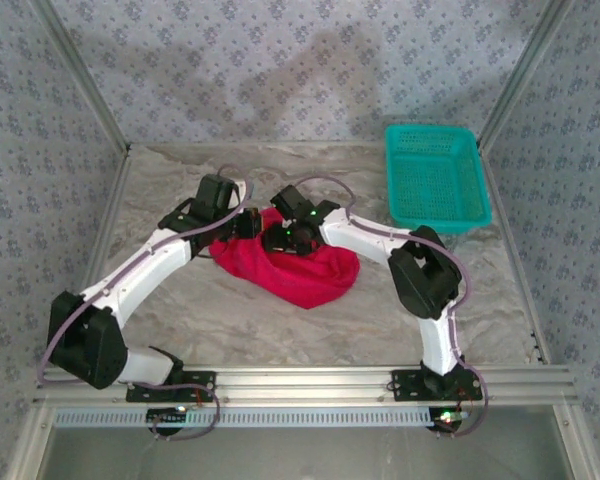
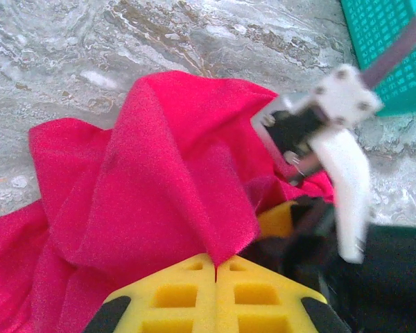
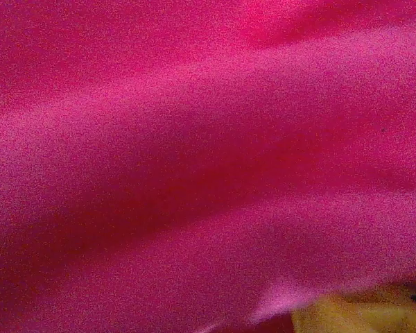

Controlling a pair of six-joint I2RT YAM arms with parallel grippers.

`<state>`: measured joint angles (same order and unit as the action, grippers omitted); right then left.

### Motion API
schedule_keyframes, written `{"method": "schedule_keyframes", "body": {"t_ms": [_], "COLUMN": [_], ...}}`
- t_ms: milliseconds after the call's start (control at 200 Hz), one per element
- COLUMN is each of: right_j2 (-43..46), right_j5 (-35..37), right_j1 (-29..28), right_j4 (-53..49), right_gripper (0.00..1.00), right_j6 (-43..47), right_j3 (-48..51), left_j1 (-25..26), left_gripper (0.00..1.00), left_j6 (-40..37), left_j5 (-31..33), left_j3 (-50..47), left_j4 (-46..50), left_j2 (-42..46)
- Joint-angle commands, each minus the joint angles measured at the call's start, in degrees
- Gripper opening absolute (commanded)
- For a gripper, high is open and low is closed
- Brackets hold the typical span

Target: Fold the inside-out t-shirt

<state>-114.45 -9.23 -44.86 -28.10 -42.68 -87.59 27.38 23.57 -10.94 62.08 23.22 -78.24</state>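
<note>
My left gripper (image 2: 215,265) pinches the t-shirt (image 2: 159,166); I should lift slowly to shake it open. My right gripper (image 1: 277,238) stands part open.

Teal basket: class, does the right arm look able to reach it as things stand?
Probably yes. The right tool is down at the t-shirt, and bare table lies between that arm and the basket; nothing stands in the way.

From your left claw (image 2: 215,263), the t-shirt (image 1: 305,275) spreads right and nearer you on the table (image 1: 230,320); your right claw (image 1: 278,238) sits just right, on the cloth; the basket (image 1: 435,180) lies farther right, behind.
</note>
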Motion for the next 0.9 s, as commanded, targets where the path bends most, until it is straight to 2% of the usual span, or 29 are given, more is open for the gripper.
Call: {"method": "schedule_keyframes", "body": {"t_ms": [0, 55, 80, 110, 145, 200, 335, 465, 705, 899], "right_j2": [-2.1, -3.3, -3.8, -4.3, -4.3, -2.7, 6.5, 16.5, 32.4, 35.1], "right_j5": [2.7, 3.9, 4.3, 4.6, 4.4, 4.1, 3.3, -1.9, -13.5, -17.9], "right_j1": [0.7, 0.9, 1.0, 1.2, 1.6, 2.0, 2.8, 3.7, 9.6, 16.0], "right_j4": [1.4, 1.4, 1.1, 0.4, -1.1, -2.6, -6.0, -9.2, -1.6, 3.9], "right_gripper": [0.58, 0.5, 0.42, 0.26, 0.12, 0.0, 0.0, 0.0, 0.0, 0.0], "right_j6": [-3.2, -3.1, -2.9, -2.4, -1.6, 0.0, 4.5, 6.2, 4.5, 2.3], "right_j3": [-1.6, -2.8, -3.5, -4.5, -5.8, -6.9, -6.8, -4.2, 7.4, 14.9], "left_j1": [-0.1, -0.1, -0.3, -0.2, -0.2, -0.4, -2.0, -5.4, -7.8, -7.7], "left_gripper": [0.0, 0.0, 0.0, 0.0, 0.0, 0.0, 0.0, 0.0, 0.0, 0.0], "left_j6": [-0.7, -0.5, -0.3, -0.2, -0.2, -0.5, -2.0, -2.0, 0.7, 1.6], "left_j5": [0.7, 0.5, 0.3, 0.1, 0.0, 0.1, 1.1, 1.5, -1.4, -2.2], "left_j3": [1.0, 0.9, 0.9, 0.8, 0.9, 1.1, 1.1, 0.8, 1.9, 0.0], "left_j4": [0.6, 0.3, 0.0, -0.4, -0.6, -0.7, -1.0, -3.0, -6.2, -7.7], "left_j2": [3.5, 3.9, 3.9, 4.0, 4.0, 3.7, 2.6, 0.3, -5.9, -7.6]}}
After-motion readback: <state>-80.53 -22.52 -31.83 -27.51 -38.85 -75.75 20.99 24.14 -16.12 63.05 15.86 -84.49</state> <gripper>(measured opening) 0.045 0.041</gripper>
